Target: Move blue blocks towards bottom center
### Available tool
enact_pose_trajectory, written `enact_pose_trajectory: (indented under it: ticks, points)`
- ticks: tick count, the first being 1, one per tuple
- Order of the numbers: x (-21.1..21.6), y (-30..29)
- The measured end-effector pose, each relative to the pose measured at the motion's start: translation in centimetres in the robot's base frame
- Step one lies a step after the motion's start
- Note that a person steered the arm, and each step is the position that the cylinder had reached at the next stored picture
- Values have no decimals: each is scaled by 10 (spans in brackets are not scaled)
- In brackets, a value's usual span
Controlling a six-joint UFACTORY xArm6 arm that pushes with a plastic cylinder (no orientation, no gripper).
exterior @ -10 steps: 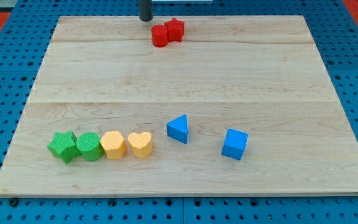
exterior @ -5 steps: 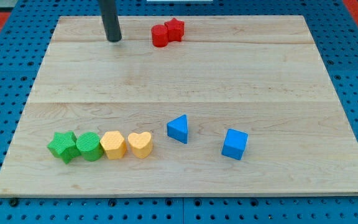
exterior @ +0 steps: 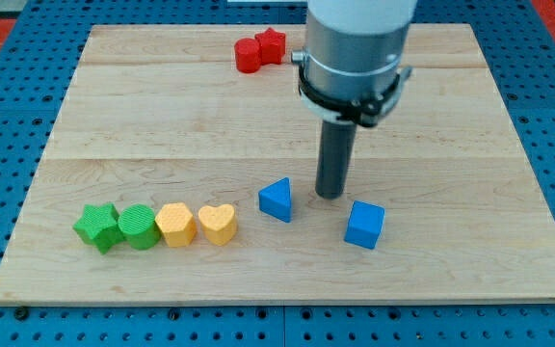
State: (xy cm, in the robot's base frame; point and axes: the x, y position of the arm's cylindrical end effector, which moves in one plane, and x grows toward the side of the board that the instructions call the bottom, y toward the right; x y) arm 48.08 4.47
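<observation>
A blue triangular block (exterior: 277, 200) lies low on the wooden board (exterior: 451, 116), a little left of centre. A blue cube (exterior: 364, 224) lies to its right and slightly lower. My tip (exterior: 330, 196) stands on the board between the two blue blocks, just above their line, close to the triangle's right side and up-left of the cube. It touches neither. The grey arm body (exterior: 355, 48) rises from it to the view's top.
A red cylinder (exterior: 248, 55) and a red star (exterior: 272, 44) touch at the top centre. A row sits at the lower left: green star (exterior: 97, 227), green cylinder (exterior: 138, 226), orange hexagon (exterior: 175, 224), orange heart (exterior: 218, 224).
My tip has moved from the board's top left, left of the red blocks, down and to the right to between the two blue blocks. No block has moved.
</observation>
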Motion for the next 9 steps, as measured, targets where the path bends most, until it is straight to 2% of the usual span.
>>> enact_pose_trajectory:
  ticks: [1, 2, 3, 5, 6, 7, 8, 9]
  points:
    - [-4, -72]
    - [10, -92]
    - [45, -48]
    - [22, 2]
    - [30, 61]
    - [50, 61]
    - [50, 30]
    - [50, 95]
